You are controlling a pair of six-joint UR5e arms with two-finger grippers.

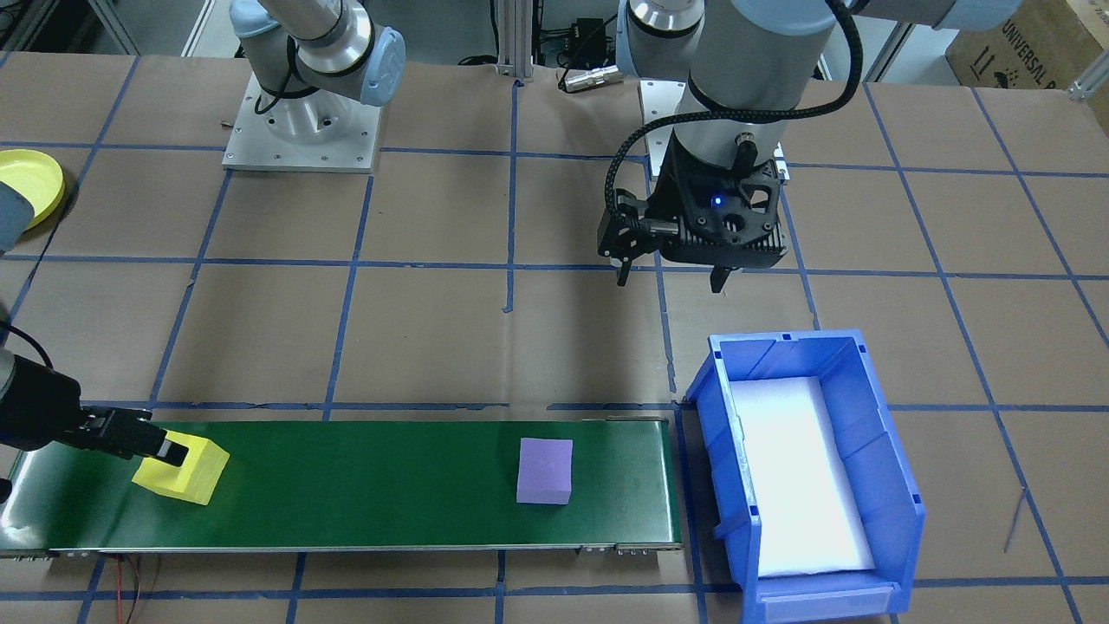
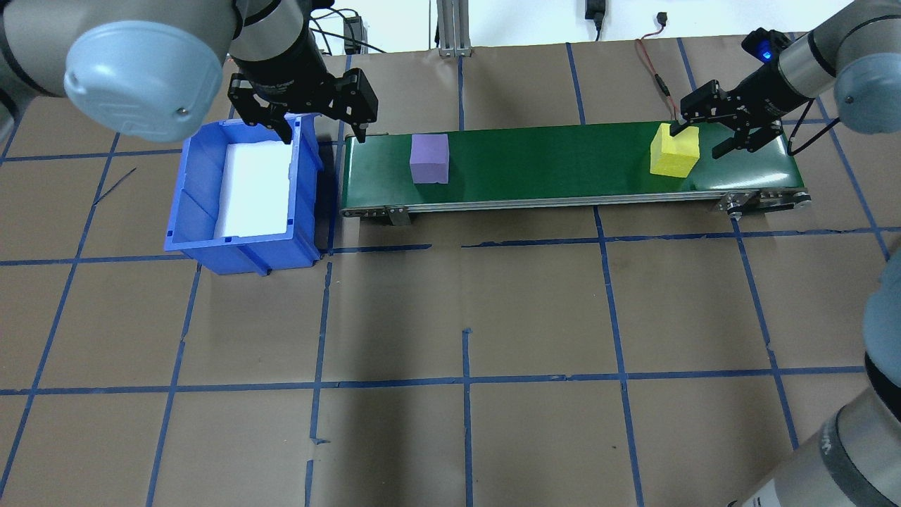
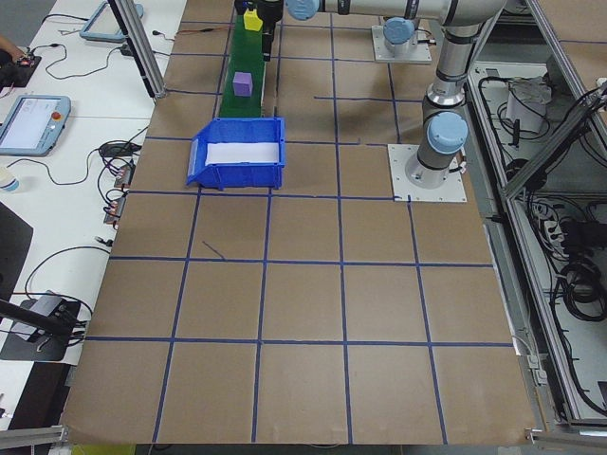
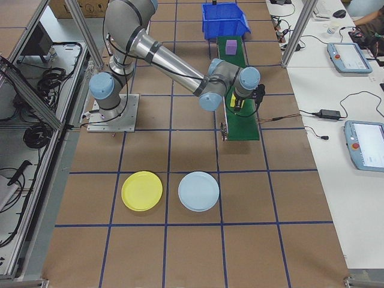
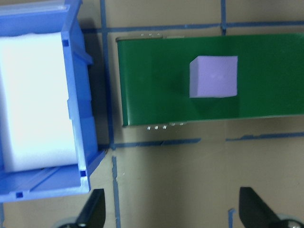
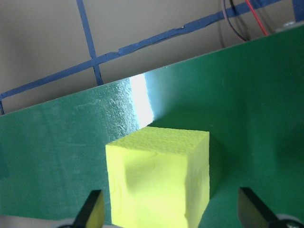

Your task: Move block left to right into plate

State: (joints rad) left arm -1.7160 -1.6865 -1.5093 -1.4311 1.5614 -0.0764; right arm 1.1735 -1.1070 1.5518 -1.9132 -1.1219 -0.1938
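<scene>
At the far end of the green conveyor belt (image 2: 563, 165), our right gripper (image 2: 711, 134) hangs with its fingers spread wide on either side of the yellow block (image 2: 674, 150), one fingertip at the block's upper edge, the other clear of it on the outer side; nothing is pinched yet. We judge the risk to lie here: the block sits off-centre between the fingers, so a closing squeeze could shove or twist it across the belt, and a shallow bite on soft-looking foam could let it slip on the long carry. That carry is real, since the yellow plate (image 4: 141, 191) lies on the desk well behind the gripper, beside a pale blue plate (image 4: 198, 191) that could be mistaken for it. The right arm reaches far out and low, wrist angled down toward the belt. Our left gripper (image 2: 318, 130), fingers also spread and empty, hovers high above the bare table alongside the belt, near its other end, with a purple block (image 2: 429, 158) resting on the belt just beyond it.
</scene>
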